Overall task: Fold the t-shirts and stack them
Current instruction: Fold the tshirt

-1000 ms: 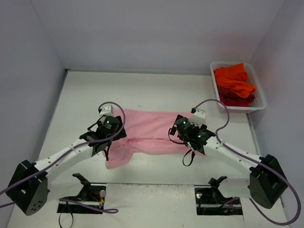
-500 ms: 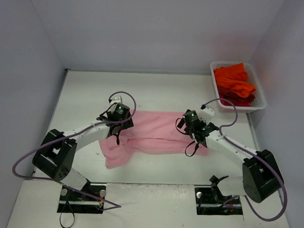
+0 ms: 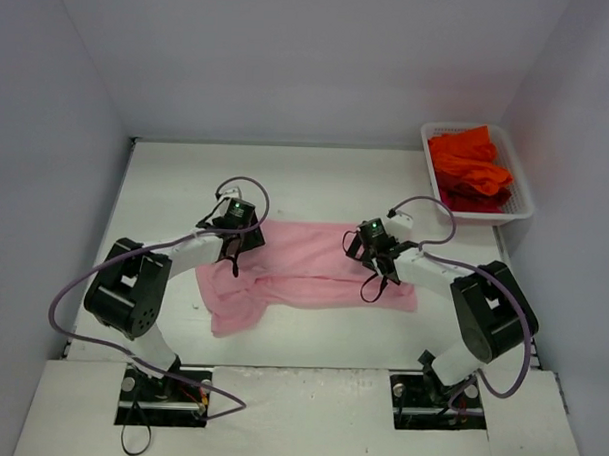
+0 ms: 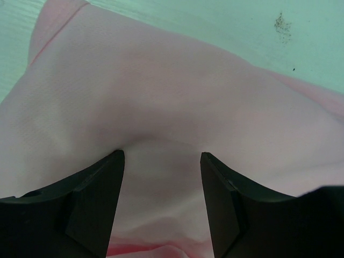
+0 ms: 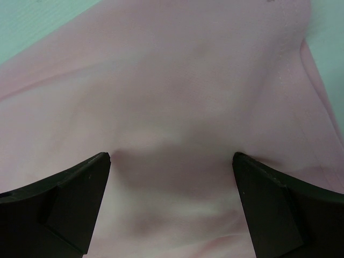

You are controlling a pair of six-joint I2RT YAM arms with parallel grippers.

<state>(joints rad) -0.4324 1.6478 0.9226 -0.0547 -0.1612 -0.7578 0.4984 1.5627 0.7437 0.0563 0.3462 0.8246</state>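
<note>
- Lying spread out flat near the middle of the white table (image 3: 316,178), the plain light pink cloth t-shirt (image 3: 313,268) stretches from left to right between the two arms, with a rumpled flap hanging toward the near left corner.
- The left gripper (image 4: 162,156) is down over the far left part of the pink shirt. Its two black fingers (image 4: 99,188) stand apart, not pinched together. The tips sit on the cloth, and a soft ridge of fabric rises in the gap between them.
- The right gripper (image 5: 172,156) is over the right part of the same shirt, toward its far edge. Its jaws are spread wide, with smooth pink cloth filling the whole space between them and nothing clamped.
- In the wrist views a seam line runs across the shirt just beyond the right gripper, and bare table shows past the cloth's edge.
- The bright orange-red cloth t-shirts (image 3: 469,166) lie heaped and unfolded in a white plastic mesh basket (image 3: 522,201) at the far right corner of the table, well apart from both grippers.
</note>
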